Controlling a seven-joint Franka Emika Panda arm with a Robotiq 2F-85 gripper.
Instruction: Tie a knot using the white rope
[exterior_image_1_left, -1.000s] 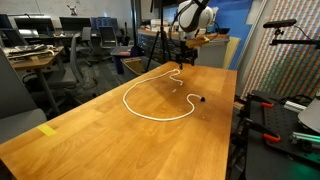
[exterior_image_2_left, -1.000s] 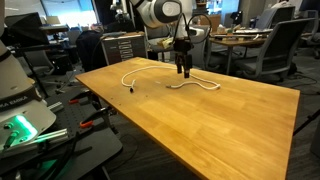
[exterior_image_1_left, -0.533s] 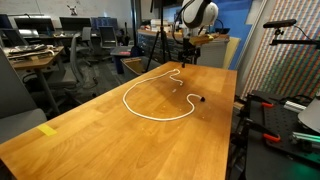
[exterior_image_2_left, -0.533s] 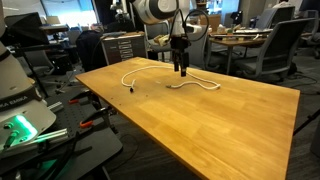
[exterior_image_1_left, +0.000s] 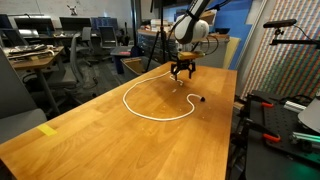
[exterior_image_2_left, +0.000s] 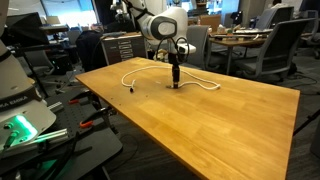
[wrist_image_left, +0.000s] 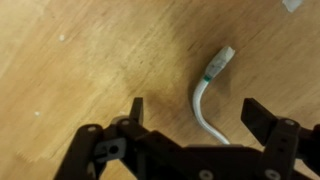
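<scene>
Pincer (exterior_image_1_left: 181, 72) is released, jaws spread wide, holding nothing. It hangs low over the far part of the wooden desk (exterior_image_1_left: 100, 130). In the wrist view the pincer (wrist_image_left: 193, 106) straddles one end of the white rope (wrist_image_left: 199, 100). That end curves between the two fingers, nearer the right-hand one in that picture. It has a greenish band just short of its tip. Can't tell if the fingertips touch the wood yet.

The white rope (exterior_image_1_left: 127, 101) lies flat on the desk in one big open loop. Its other end, the black tip (exterior_image_1_left: 201, 99), sits outside the curve toward the desk edge, well apart from the pincer. In an exterior view the pincer (exterior_image_2_left: 175, 86) is right over the wavy stretch of rope (exterior_image_2_left: 200, 84), and the black tip (exterior_image_2_left: 131, 89) is off to the side.

Risks, as judgement:
- The cord is thin and flat on the wood. Closing too high would pinch air, and going too low would jam the fingertips into the desk (wrist_image_left: 80, 50).
- The rope end is off-centre, so a closing finger may push it sideways before the other meets it.
- A grip too near the banded tip means a short hold, which could slip out on lift.
- Pulling the end carelessly would drag the loose loop and collapse it, and then there is no opening to thread for the knot.
- Nothing anchors the black-tipped end, so the whole rope may slide with any pull.
</scene>
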